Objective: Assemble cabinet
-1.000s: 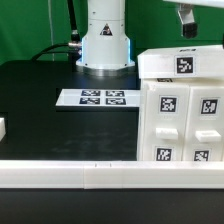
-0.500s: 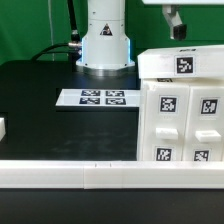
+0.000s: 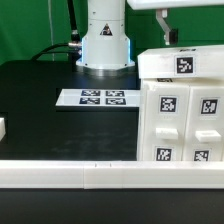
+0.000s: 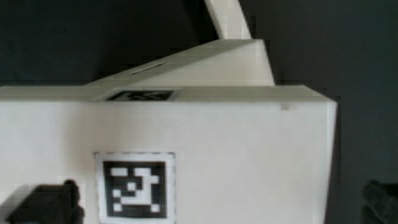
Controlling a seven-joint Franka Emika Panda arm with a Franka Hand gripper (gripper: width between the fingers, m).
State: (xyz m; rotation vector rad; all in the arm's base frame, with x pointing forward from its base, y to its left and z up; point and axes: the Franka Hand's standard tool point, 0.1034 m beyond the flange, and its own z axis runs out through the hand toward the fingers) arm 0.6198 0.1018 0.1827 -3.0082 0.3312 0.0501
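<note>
The cabinet (image 3: pixel 182 110) is a large white box with several black-and-white tags, standing at the exterior view's right. My gripper (image 3: pixel 167 32) hangs above its back top edge, apart from it, with only the lower part showing. In the wrist view the cabinet (image 4: pixel 231 130) fills most of the picture, with one tag (image 4: pixel 137 186) on the face below me. My gripper (image 4: pixel 214 205) is open and empty. Its dark fingers (image 4: pixel 39 205) stand wide apart, one over the cabinet's top face and the other beyond its edge.
The marker board (image 3: pixel 95 98) lies flat on the black table left of the cabinet. A small white block (image 3: pixel 2 128) sits at the left edge. A long white rail (image 3: pixel 90 176) runs along the front. The arm's white base (image 3: pixel 105 42) stands at the back.
My gripper has turned in place above the cabinet. The cabinet and the other parts have not moved.
</note>
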